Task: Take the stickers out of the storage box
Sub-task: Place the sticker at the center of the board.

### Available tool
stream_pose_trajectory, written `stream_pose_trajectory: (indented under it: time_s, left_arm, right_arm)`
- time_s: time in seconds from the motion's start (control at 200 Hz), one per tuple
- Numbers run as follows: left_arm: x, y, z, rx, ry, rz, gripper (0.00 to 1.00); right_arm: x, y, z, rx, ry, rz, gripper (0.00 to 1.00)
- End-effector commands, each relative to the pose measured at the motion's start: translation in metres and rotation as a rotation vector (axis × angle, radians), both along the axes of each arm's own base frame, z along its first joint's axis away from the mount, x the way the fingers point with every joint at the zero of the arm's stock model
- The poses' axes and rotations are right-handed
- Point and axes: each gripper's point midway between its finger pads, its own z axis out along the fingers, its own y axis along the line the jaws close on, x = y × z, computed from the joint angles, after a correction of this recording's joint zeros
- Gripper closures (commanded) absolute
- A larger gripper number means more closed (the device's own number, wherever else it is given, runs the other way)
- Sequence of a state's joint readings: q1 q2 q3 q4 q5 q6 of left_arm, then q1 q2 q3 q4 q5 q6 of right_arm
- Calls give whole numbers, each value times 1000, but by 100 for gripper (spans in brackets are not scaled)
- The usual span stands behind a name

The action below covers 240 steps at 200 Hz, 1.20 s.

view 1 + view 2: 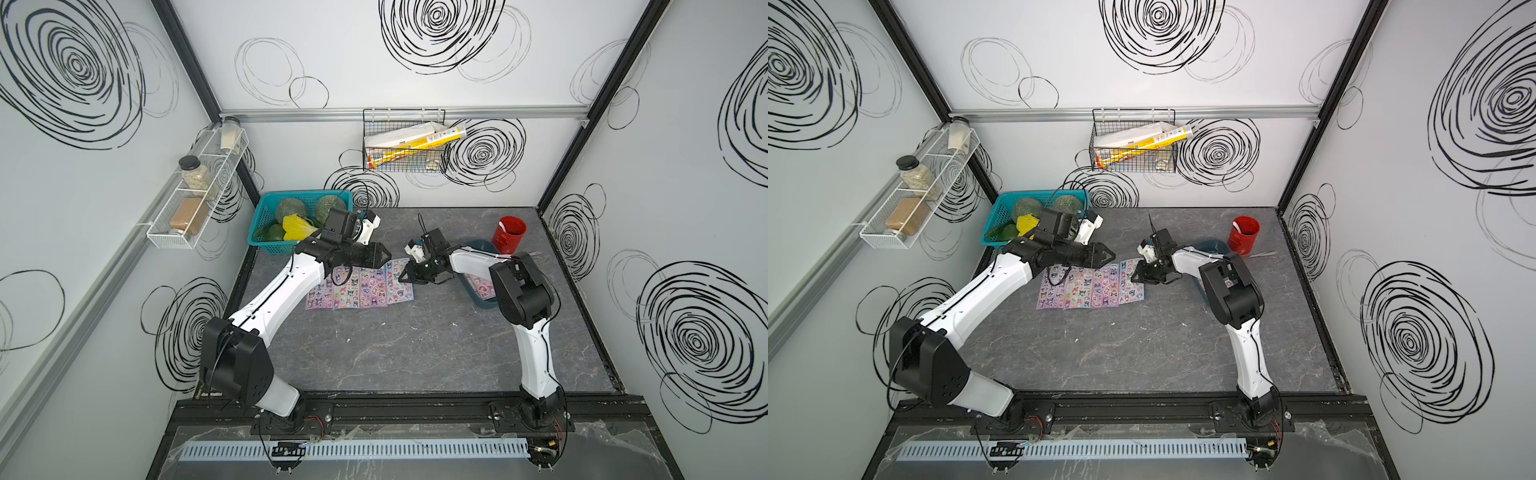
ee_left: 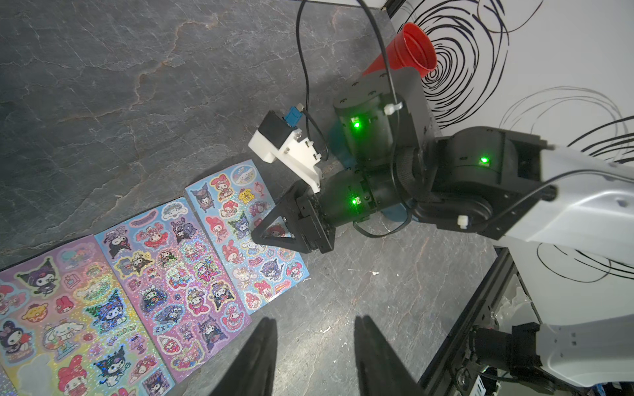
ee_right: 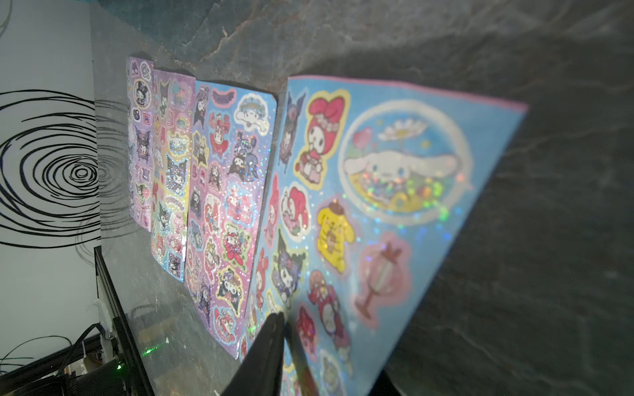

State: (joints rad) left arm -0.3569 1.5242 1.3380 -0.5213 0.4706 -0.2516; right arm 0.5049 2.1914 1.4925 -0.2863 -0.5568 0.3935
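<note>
Several stickers lie side by side on the dark table, glittery sheets in lilac, pink and pale blue. The sheet at the right end is the pale blue one. My right gripper is low over it with its jaws apart; one finger shows beside the sheet and the sheet hides the other. The dark teal storage box sits behind my right arm, with a pink sheet in it. My left gripper hangs open over bare table, holding nothing.
A red cup stands behind the box. A bright-blue lattice basket of produce sits at the back left, under my left arm. On the walls hang a wire basket and a jar rack.
</note>
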Motion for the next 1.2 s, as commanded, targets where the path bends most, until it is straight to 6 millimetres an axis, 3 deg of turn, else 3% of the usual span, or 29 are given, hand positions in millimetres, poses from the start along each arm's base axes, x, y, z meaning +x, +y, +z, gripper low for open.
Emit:
stream_pose_trajectory:
  time_s: [0.0, 0.31, 0.821, 0.901, 1.026, 1.197]
  left_arm:
    - [9, -2, 22, -30, -73, -6, 57]
    - [9, -1, 23, -28, -75, -6, 57]
    - [9, -1, 22, -26, -73, -6, 57]
    - [9, -1, 21, -24, -72, -4, 57]
    - [11, 1, 19, -12, -77, 8, 57]
    - [13, 3, 18, -7, -82, 21, 56]
  right_arm:
    - [-10, -25, -27, -144, 50, -26, 67]
    - [-5, -34, -21, -180, 13, -52, 61]
    - [-2, -45, 1, -224, -44, -77, 60]
    - [-3, -47, 11, -226, -58, -82, 60]
    - [-3, -58, 43, -236, -133, -114, 60]
    - [-4, -87, 80, -270, -216, -165, 60]
